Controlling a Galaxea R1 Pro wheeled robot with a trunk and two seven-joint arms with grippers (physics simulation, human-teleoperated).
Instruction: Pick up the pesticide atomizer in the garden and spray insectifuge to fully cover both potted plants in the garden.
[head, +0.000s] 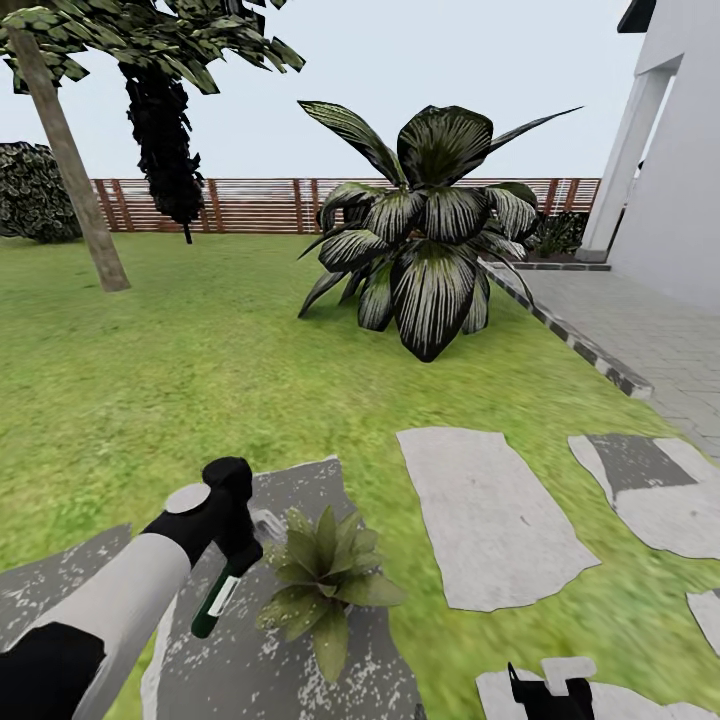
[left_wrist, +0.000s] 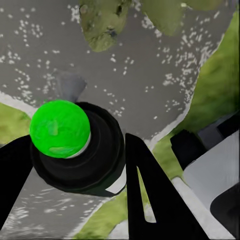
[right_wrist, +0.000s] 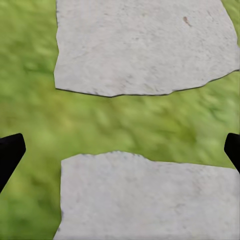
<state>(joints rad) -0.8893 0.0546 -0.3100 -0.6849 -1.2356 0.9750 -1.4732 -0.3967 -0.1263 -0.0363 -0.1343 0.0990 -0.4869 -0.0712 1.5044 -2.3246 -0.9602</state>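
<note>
Holding the pesticide atomizer (head: 217, 603) in the left gripper (head: 238, 562), jaws pinching the bottle between them, with the dark body hanging down and slanted over the speckled grey paving slab (head: 260, 650). Seen from the left wrist, the atomizer (left_wrist: 75, 150) end-on, its bright green cap facing the camera and a black finger (left_wrist: 145, 195) pressed against each side. Kept just beside the potted plant (head: 325, 580), a low rosette of pointed green leaves sitting on the same slab with no pot visible; probably so placed to bring the spray within reach of the foliage, with the nozzle facing the leaves. A few blurred leaves of that plant (left_wrist: 107, 22) also at the edge of the left wrist view, beyond the bottle. Judged from this, pickup done and spraying of this first plant under way; a small pale grey cone of mist visible. Right gripper (right_wrist: 120, 150) hanging idle and apart, jaws spread wide with nothing between them, above grass (right_wrist: 135, 117) and pale stepping stones (right_wrist: 145, 45), likely parked clear of the working arm. Big striped-leaf shrub (head: 425, 235) well beyond on the lawn, not a target.
</note>
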